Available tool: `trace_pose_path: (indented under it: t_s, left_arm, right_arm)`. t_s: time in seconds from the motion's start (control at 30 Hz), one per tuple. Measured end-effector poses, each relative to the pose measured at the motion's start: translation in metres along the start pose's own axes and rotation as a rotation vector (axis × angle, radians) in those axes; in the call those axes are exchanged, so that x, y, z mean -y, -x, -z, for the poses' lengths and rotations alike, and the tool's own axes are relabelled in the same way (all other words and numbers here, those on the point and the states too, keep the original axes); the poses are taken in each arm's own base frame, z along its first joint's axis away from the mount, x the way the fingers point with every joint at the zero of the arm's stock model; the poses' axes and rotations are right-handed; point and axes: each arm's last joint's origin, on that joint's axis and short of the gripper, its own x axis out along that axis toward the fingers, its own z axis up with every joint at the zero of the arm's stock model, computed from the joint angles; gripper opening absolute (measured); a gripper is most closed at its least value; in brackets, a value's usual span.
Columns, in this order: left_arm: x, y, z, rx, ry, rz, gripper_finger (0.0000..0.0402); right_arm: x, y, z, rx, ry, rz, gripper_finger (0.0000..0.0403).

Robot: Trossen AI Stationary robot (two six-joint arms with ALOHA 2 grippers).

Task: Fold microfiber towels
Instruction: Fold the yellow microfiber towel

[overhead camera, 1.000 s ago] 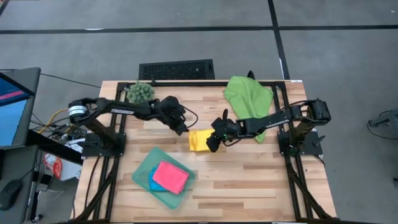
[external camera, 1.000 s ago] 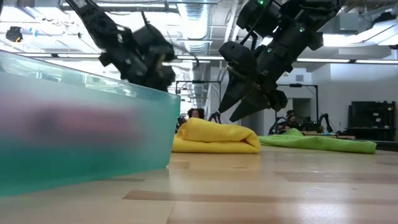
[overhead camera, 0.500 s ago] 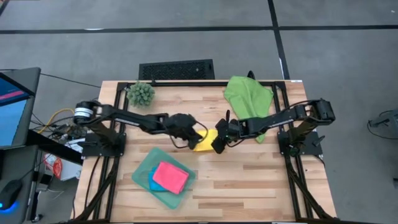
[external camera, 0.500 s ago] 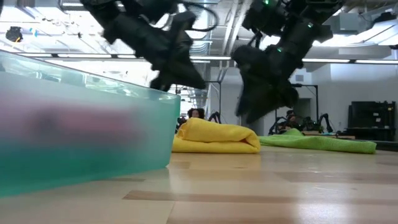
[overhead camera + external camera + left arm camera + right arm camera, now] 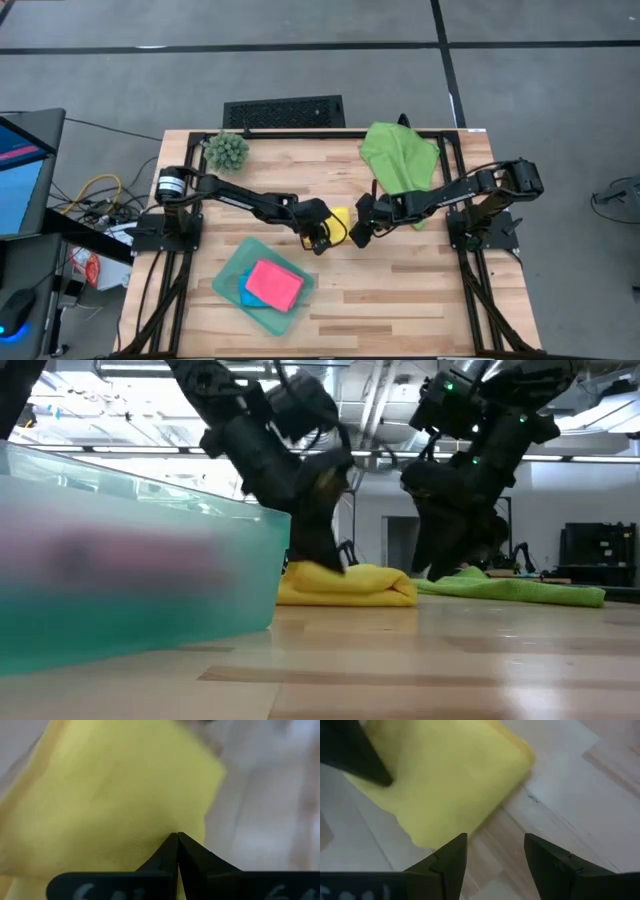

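The left arm reaches in a long line from its base at the left edge of the table toward the middle, and its wrist bends down steeply. The left gripper is over the folded yellow towel and its tip comes down on the cloth. In the left wrist view the two dark fingers are pressed together to one point against the yellow surface; the jaws are fully closed, and I cannot tell if any fabric is pinched between them.

The right arm stretches from its base at the right edge, also toward the middle, with the forearm low and passing over a corner of the green towel. The right gripper is just beside the right side of the yellow towel, pointing down at the table. Its jaws are wide apart and hold nothing; in the right wrist view the wood shows between them.

The yellow towel lies near the table's centre, between the two grippers. The green towel lies spread and wrinkled at the far right corner. The pink towel lies on the blue towel inside the teal tray at the near left. A small spiky green plant stands at the far left.
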Motion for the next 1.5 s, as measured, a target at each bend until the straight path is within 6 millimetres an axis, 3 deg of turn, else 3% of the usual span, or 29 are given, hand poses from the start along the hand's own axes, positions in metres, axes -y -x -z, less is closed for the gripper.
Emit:
trace_pose_path:
  t_s: [0.17,0.37,1.0,1.23,1.5]
  left_arm:
    - [-0.006,-0.004,0.005,-0.036,-0.006,-0.055,0.0]
    - [-0.011,-0.004,0.003,-0.041,0.006,-0.071,0.0]
    - [-0.013,0.011,-0.008,-0.027,0.024,-0.057,0.0]
    - [-0.022,0.019,-0.007,-0.05,-0.005,-0.154,0.0]
    - [-0.02,0.042,-0.016,0.003,0.026,-0.168,0.0]
  right_arm:
    - [-0.004,0.004,-0.004,0.027,-0.006,-0.058,0.0221]
    - [-0.012,0.013,-0.014,0.127,0.105,-0.162,0.0221]
    - [-0.014,-0.051,-0.008,0.135,0.155,-0.146,0.0221]
    - [-0.011,-0.041,-0.015,0.154,0.126,-0.159,0.0221]
    - [0.001,0.001,-0.039,0.249,0.048,-0.175,0.0221]
